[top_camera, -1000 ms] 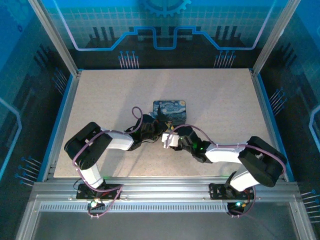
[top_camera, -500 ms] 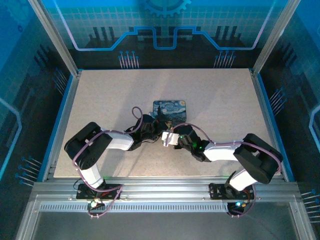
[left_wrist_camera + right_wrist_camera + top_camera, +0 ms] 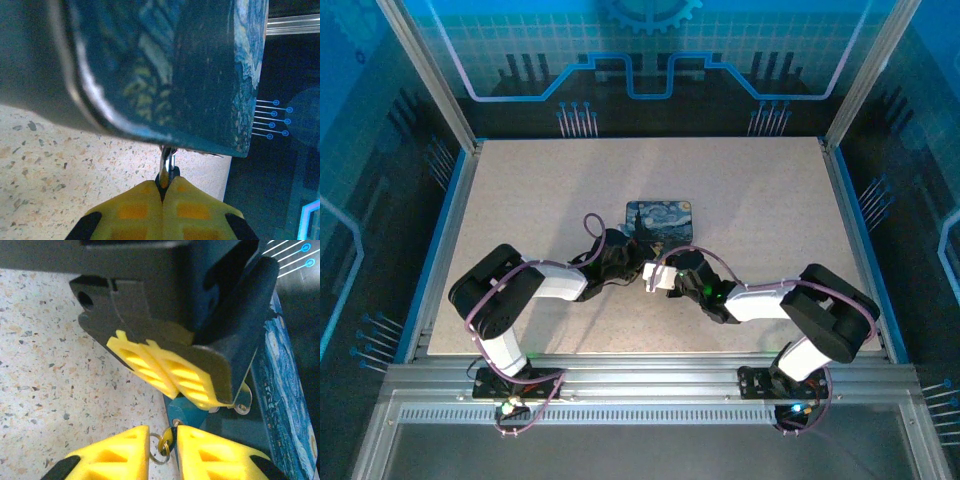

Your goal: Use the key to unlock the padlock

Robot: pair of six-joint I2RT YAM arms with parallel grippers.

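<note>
Mid-worktop, hard by near side of tin: key, pinched in shut left gripper. Its ring between near-closed jaws of right gripper; clamped or not, cannot tell. Light, stiff, slippery; best pinched flat by bow

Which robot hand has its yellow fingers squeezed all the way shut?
The left gripper: its yellow fingers meet with no gap, pinching a thin silvery metal piece. The right gripper has a gap between its fingers, with a small ring in it.
</note>
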